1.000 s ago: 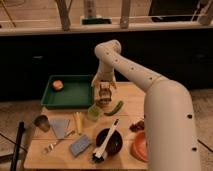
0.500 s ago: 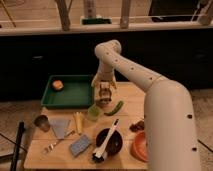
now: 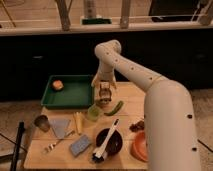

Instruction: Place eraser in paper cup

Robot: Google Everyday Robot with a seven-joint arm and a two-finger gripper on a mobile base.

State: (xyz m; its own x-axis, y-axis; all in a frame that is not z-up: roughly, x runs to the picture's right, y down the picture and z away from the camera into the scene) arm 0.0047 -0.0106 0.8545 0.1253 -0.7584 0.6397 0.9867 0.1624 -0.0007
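The pale lime-green paper cup (image 3: 93, 112) stands on the wooden table (image 3: 125, 95), near its middle. My gripper (image 3: 104, 98) hangs from the white arm just above and a little to the right of the cup, close to its rim. I cannot make out the eraser; it may be hidden by the gripper.
A green tray (image 3: 75, 95) with an orange fruit (image 3: 58, 84) sits at the back left. A grey cup (image 3: 42, 122), grey cloth (image 3: 61, 127), fork (image 3: 55, 145), blue sponge (image 3: 80, 145), dark bowl with a brush (image 3: 107, 142), green pod (image 3: 115, 108) and orange plate (image 3: 141, 146) lie around.
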